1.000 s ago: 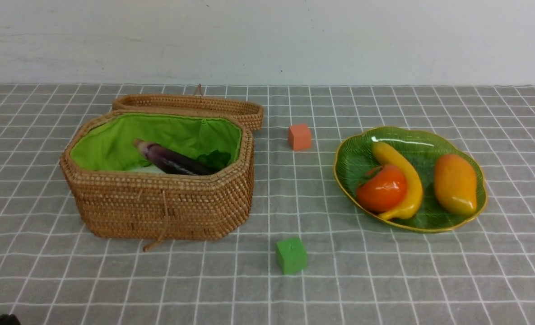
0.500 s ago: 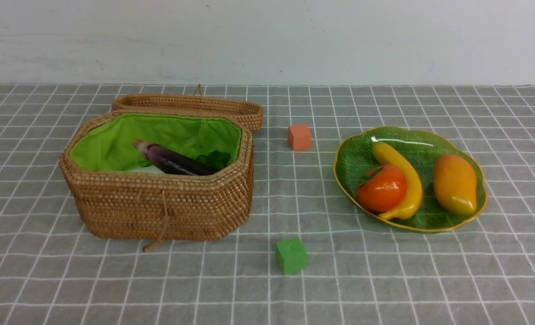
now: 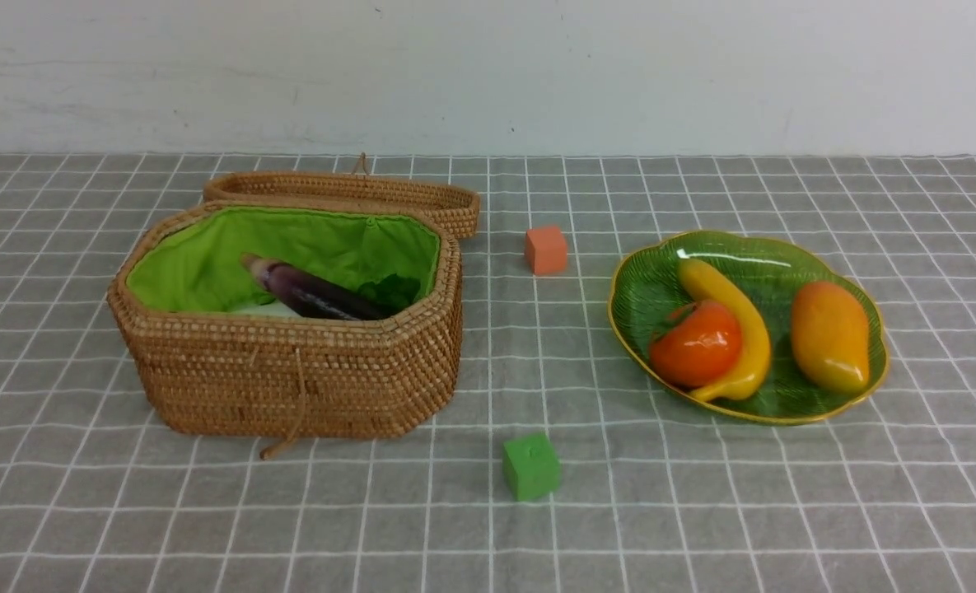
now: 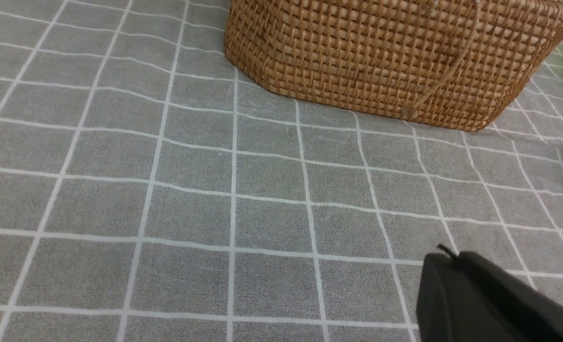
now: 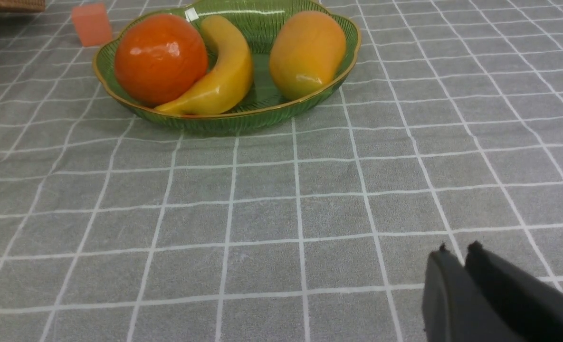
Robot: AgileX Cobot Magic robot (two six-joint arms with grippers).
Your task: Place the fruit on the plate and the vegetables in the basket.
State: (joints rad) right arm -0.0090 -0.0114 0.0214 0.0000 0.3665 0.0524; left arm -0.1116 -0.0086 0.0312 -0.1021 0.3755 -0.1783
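The fruit all lies on the plate (image 3: pixel 660 272): the banana (image 3: pixel 735 329) curves down its middle, the persimmon (image 3: pixel 695 343) rests against the banana on the side nearer the basket, and the mango (image 3: pixel 830 335) sits apart on the far right side. The plate stands on the checked cloth (image 3: pixel 537 527) to the right.

The basket (image 3: pixel 290 379) stands to the left, lid (image 3: pixel 356 191) folded back behind it. Inside, against the green lining (image 3: pixel 207 263), the eggplant (image 3: pixel 310 290) lies slanted, with a strip of white radish (image 3: pixel 269 308) under it and green leaves (image 3: pixel 393 290) beside it. The gourd cannot be made out.

An orange cube (image 3: pixel 546 249) sits on the cloth between basket and plate, farther back; a green cube (image 3: pixel 530 466) sits nearer the robot.

Neither arm shows in the front view. The left gripper (image 4: pixel 452 256) hangs low over bare cloth near the basket's wall, its fingers pressed together and empty. The right gripper (image 5: pixel 457 251) hovers over bare cloth short of the plate, its fingers nearly together with only a thin slit between the tips, holding nothing.
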